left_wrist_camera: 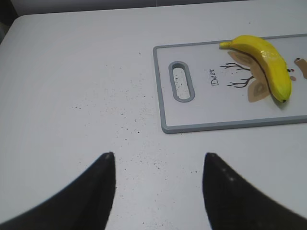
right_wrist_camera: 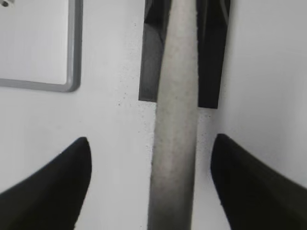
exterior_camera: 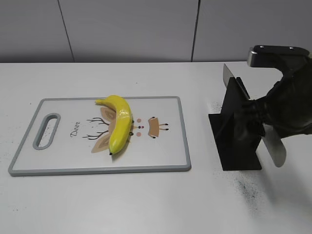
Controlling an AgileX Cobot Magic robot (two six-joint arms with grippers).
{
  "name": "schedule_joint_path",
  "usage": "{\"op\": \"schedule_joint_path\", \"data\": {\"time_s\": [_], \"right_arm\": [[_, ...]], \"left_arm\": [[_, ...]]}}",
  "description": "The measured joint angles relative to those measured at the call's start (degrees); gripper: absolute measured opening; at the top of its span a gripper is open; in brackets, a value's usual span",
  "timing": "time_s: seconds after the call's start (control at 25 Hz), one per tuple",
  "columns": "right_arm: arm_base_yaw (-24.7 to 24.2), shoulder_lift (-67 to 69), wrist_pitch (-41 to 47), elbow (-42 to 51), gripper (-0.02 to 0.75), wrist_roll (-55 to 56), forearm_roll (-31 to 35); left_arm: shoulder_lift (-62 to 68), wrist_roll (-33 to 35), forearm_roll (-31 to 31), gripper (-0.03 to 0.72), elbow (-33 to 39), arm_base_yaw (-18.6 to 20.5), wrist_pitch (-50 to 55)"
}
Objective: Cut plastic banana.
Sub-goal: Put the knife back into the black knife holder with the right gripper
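The plastic banana (exterior_camera: pixel 119 124) is glossy yellow with dark tips and lies whole on the white cutting board (exterior_camera: pixel 161 156), over its deer print. It also shows in the left wrist view (left_wrist_camera: pixel 266 60). A knife with a pale handle (right_wrist_camera: pixel 175 120) rests in a black stand (exterior_camera: pixel 234 141) right of the board; its handle (exterior_camera: pixel 274 146) sticks out toward the lower right. My right gripper (right_wrist_camera: pixel 151 139) is open, its fingers on either side of the handle without touching it. My left gripper (left_wrist_camera: pixel 159 154) is open and empty over bare table, near the board's left end.
The board has a grey rim and a handle slot (left_wrist_camera: pixel 181 81) at its left end. Dark specks dot the white table around the stand and near the left gripper. A grey wall runs behind the table.
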Motion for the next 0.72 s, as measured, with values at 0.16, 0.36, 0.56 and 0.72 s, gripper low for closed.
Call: {"op": "schedule_joint_path", "data": {"time_s": [0.16,0.36,0.56,0.72], "right_arm": [[0.0,-0.1,0.1,-3.3,0.637,-3.0,0.7],[0.0,-3.4,0.6,-9.4,0.636,-10.7,0.7],[0.0,-11.8,3.2,-12.6,0.622,-17.4,0.7],[0.0,-19.6,9.2,-12.6,0.603,-20.3,0.7]], "left_arm": [[0.0,0.0,0.0,0.553,0.0,0.0,0.0],[0.0,0.0,0.0,0.553,0.0,0.0,0.0],[0.0,0.0,0.0,0.553,0.0,0.0,0.0],[0.0,0.0,0.0,0.553,0.0,0.0,-0.1]]}}
